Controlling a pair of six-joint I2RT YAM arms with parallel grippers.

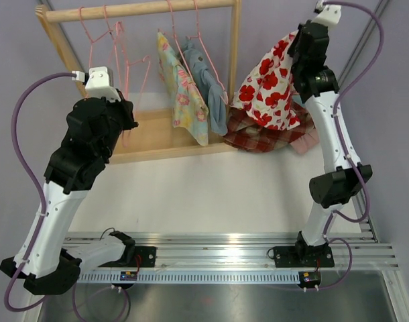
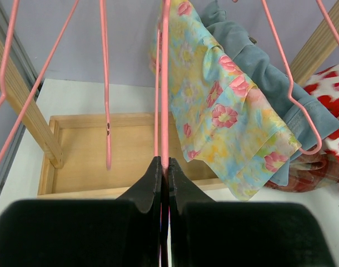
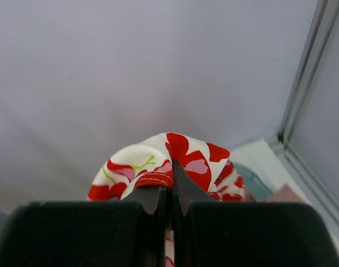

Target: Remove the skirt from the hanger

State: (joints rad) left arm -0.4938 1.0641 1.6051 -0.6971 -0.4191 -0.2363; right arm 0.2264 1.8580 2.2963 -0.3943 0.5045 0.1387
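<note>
The skirt (image 1: pixel 268 84), white with red flowers, hangs from my right gripper (image 1: pixel 297 41) high at the right, outside the rack's right post. In the right wrist view that gripper (image 3: pixel 170 186) is shut on a fold of the skirt (image 3: pixel 186 156). My left gripper (image 1: pixel 126 115) sits at the left of the rack. Up close, the left gripper (image 2: pixel 165 161) is shut on the thin wire of a bare pink hanger (image 2: pixel 164 83) that hangs from the rod. The skirt (image 2: pixel 333 83) shows at the right edge of that view, apart from this hanger.
A wooden rack with a top rod (image 1: pixel 137 9) and a base tray (image 1: pixel 157 137) stands at the back. A yellow floral garment (image 1: pixel 184 94) and a blue one (image 1: pixel 208 87) hang on pink hangers. Other bare hangers (image 1: pixel 90 40) hang left. A plaid cloth (image 1: pixel 258 137) lies under the skirt.
</note>
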